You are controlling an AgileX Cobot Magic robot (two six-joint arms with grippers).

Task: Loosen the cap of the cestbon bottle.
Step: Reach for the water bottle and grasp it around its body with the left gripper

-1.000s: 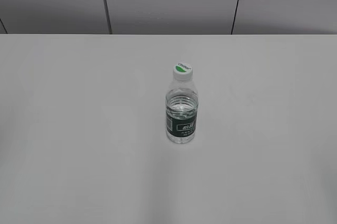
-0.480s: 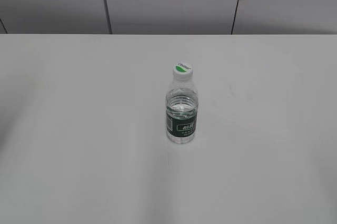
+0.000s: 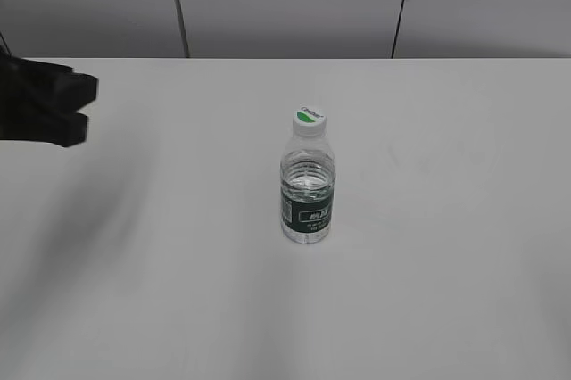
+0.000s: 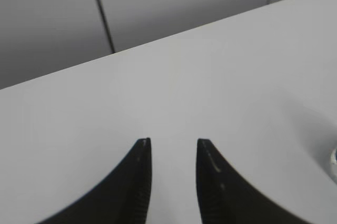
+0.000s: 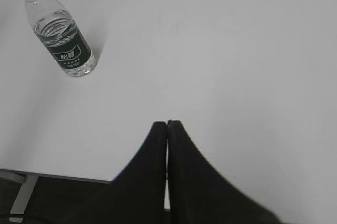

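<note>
Cut off at the 9 o'clock edge of the exterior view: left gripper point(image 3: 76, 109), dark and blurred, fingers parted with a clear gap in the left wrist view point(image 4: 174, 145). Absent from the exterior view: right gripper point(image 5: 167, 125), fingertips pressed together over the white table point(image 3: 446, 264) near its front edge. Upright near table centre, well apart from both: cestbon bottle point(image 3: 309, 188), white cap point(image 3: 309, 120) on top. Barely visible at 3 o'clock in the left wrist view: a sliver of the bottle. Behind the table at 12 o'clock: grey panelled wall point(image 3: 285, 1).

The left end effector point(image 4: 174, 145), fingers parted, hangs above the white table point(image 4: 221, 77).
</note>
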